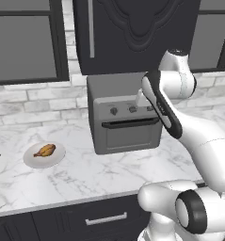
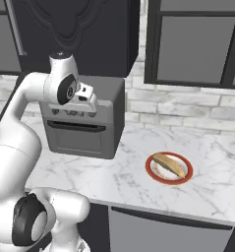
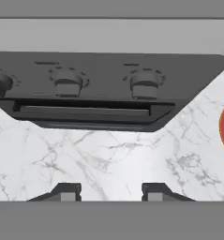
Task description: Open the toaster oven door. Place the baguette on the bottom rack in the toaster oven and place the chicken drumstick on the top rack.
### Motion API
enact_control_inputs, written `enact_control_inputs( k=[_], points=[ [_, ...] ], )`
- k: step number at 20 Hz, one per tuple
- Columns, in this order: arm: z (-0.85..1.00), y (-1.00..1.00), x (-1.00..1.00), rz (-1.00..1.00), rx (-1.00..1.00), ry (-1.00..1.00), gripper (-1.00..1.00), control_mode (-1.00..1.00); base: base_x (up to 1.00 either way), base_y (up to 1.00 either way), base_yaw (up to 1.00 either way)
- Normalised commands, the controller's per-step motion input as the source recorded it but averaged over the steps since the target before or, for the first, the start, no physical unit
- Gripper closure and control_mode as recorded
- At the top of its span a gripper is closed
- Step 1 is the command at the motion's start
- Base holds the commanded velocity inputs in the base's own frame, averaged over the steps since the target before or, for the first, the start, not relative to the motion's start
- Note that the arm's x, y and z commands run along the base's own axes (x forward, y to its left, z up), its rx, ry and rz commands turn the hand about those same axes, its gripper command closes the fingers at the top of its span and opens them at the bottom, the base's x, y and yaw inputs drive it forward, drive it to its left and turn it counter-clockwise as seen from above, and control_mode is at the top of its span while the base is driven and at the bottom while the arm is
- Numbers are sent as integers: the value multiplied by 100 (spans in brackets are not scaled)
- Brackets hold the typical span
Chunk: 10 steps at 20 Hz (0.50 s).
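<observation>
One stiff hinged door (image 1: 130,134) is still shut, best hooked by its black handle (image 3: 85,111); the gripper (image 3: 111,193) hovers above it, jaws partly apart, holding nothing.

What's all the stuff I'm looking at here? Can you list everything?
toaster oven: one, grey, on the counter against the brick wall
toaster oven door: one, grey with black bar handle, closed
knobs: three, dark, in a row above the door
chicken drumstick: one, orange-brown, on a white plate left of the oven
baguette: one, tan, on a red-rimmed plate right of the oven
counter: one, white marble
gripper: one, dark-tipped, jaws apart, empty, above the counter before the oven
</observation>
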Motion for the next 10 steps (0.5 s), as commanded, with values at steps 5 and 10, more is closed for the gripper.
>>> enact_control_inputs(
  k=[5, 10],
  points=[
    [0, -6, -37, 0, 0, -10, -100, -100, 0, 0, 0],
    [0, -22, -23, 0, 10, -17, -100, -100, 0, 0, 0]
  ],
)
